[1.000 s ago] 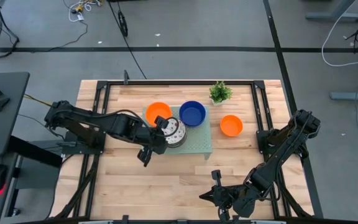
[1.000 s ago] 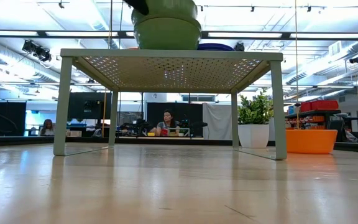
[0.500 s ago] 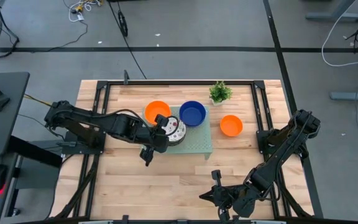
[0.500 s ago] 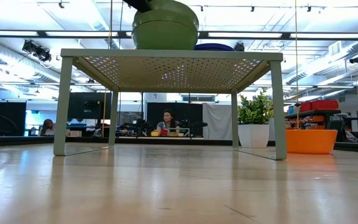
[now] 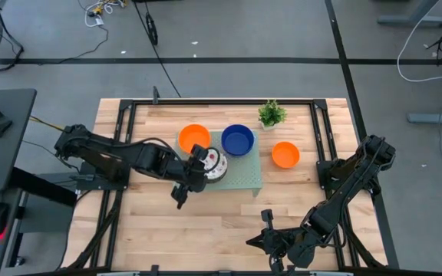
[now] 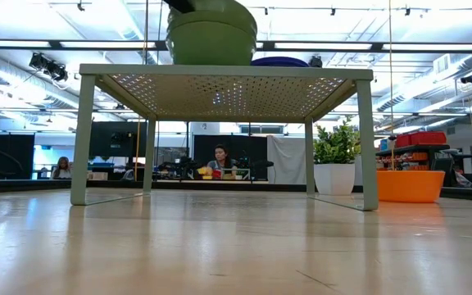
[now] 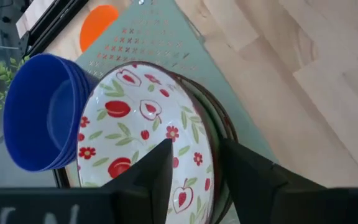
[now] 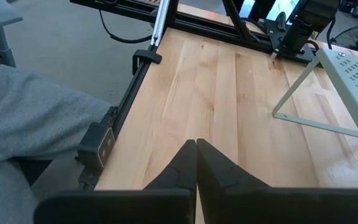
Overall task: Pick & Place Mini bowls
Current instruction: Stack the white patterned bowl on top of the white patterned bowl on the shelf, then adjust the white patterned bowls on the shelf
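Observation:
A white mini bowl with red speckles sits on top of a stack of bowls on the pale green tray. My left gripper is open beside it. One finger is over the bowl's inside and the other is outside its rim. A stack of blue bowls stands on the tray's far part, with an orange bowl at the tray's far left corner. Another orange bowl rests on the table to the right. My right gripper is shut near the table's near edge. My left gripper stands open astride the speckled bowl's rim, coming from the table's left. I cannot tell whether either finger touches the rim. The bowl rests upright in the bowl beneath it.
A small potted plant stands at the table's far side, right of the tray. The tray stands on thin legs above the wood. Bare tabletop lies between the tray and the near edge. A person sits in the room beyond.
My left gripper has opened and let go of the speckled bowl's rim. The bowl now rests on the stack, shifted slightly toward the table's left.

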